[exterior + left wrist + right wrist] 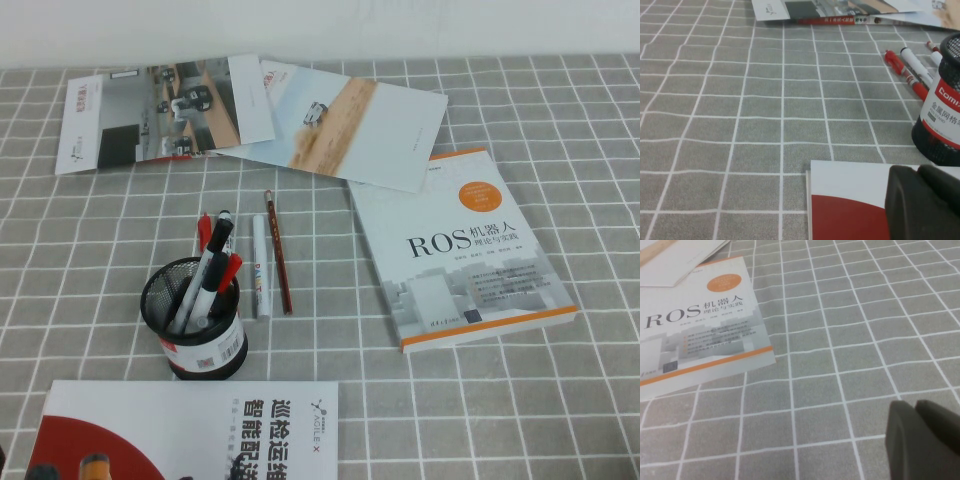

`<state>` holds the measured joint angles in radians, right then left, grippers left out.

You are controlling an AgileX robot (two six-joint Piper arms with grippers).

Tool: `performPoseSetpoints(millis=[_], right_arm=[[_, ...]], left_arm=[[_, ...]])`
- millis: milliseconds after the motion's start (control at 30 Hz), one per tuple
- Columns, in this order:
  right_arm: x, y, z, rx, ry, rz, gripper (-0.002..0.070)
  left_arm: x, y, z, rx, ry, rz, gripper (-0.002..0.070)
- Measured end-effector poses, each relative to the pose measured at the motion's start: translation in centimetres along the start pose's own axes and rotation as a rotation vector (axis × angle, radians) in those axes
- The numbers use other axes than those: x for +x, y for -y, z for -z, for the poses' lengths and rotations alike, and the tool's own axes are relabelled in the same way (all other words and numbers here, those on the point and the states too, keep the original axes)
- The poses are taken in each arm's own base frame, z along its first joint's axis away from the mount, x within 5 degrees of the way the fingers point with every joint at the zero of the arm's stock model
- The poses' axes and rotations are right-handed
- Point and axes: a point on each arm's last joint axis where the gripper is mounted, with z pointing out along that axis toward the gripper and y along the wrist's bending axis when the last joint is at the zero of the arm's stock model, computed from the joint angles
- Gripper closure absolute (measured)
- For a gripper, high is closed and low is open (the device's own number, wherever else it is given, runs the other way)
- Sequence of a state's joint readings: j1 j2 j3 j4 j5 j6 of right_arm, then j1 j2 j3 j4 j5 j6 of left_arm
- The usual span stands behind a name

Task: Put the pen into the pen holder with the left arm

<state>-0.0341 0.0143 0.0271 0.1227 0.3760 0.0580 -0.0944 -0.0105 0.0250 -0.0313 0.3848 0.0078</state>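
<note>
The black mesh pen holder [193,330] stands left of centre; it also shows in the left wrist view [942,115]. Inside it stand a whitish marker with a black cap [204,287] and a red-capped marker [231,268]. Another black-capped whitish marker [222,232] lies on the cloth just behind the holder, also seen in the left wrist view [916,64], next to a red pen [904,73]. My left gripper [917,170] is shut and empty, low over a red-and-white booklet [850,200], near the holder. My right gripper [914,405] is shut and empty over bare cloth. Neither arm shows in the high view.
A slim white pen [260,268] and a dark red pencil [279,255] lie right of the holder. A ROS book [455,250] lies at the right, and brochures [250,105] at the back. The red-and-white booklet [190,430] lies at the front edge.
</note>
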Motion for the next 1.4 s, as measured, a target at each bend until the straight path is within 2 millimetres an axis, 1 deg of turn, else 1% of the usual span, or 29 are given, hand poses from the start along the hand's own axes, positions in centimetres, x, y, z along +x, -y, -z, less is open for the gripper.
performPoseSetpoints(millis=[1400], right_arm=[[0.0,-0.05,0.0,-0.006,0.0,-0.015,0.0691]], left_arm=[[0.0,0.0,0.0,0.0,0.0,0.0,0.0675]])
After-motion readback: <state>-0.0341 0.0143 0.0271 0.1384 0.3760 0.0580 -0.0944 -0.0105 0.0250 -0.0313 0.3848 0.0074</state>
